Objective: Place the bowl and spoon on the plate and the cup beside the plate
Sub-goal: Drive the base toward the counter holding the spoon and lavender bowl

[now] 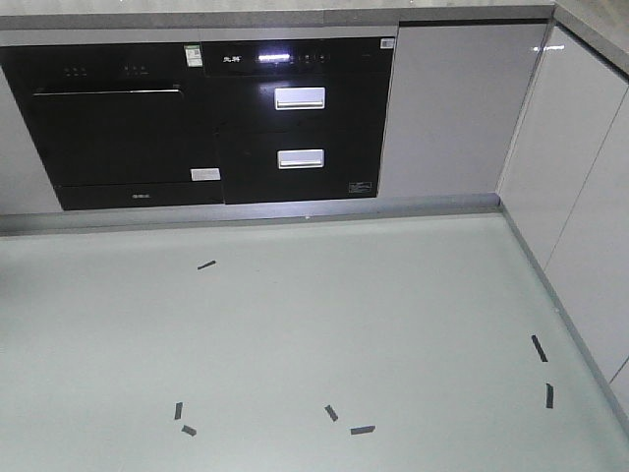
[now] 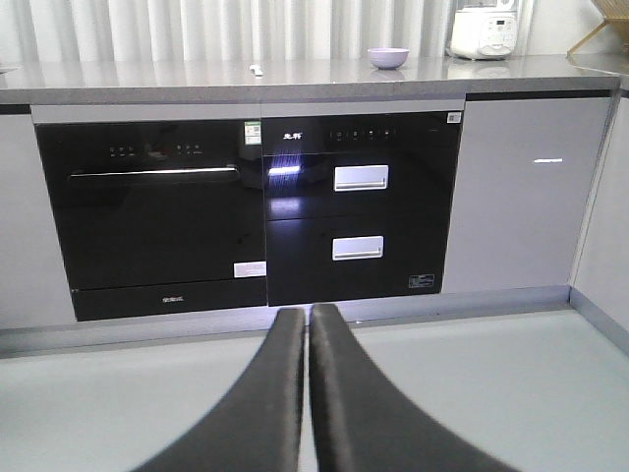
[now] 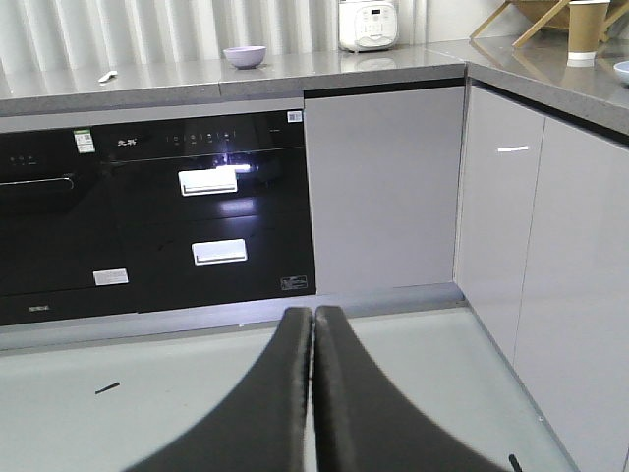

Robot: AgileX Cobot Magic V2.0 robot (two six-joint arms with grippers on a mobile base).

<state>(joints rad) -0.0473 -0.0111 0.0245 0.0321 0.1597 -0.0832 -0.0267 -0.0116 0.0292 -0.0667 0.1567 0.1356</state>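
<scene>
The lavender bowl [image 2: 388, 57] [image 3: 244, 56] stands on the grey countertop [image 2: 177, 79], far from both grippers. The small pale spoon [image 2: 257, 70] [image 3: 108, 76] lies on the same counter, left of the bowl. In the right wrist view, the brown paper cup [image 3: 588, 31] stands on the side counter at the right. The pale blue plate [image 3: 621, 70] lies just in front of it, cut off by the frame edge. My left gripper [image 2: 308, 313] and right gripper [image 3: 313, 313] point forward just above counter height, both shut on nothing.
A white rice cooker [image 2: 484, 32] [image 3: 368, 25] stands at the back of the counter, with a wooden rack [image 3: 531, 18] behind the cup. Black built-in appliances [image 1: 197, 118] and grey cabinet doors [image 3: 383, 187] face me. Black tape marks [image 1: 363, 430] dot the floor.
</scene>
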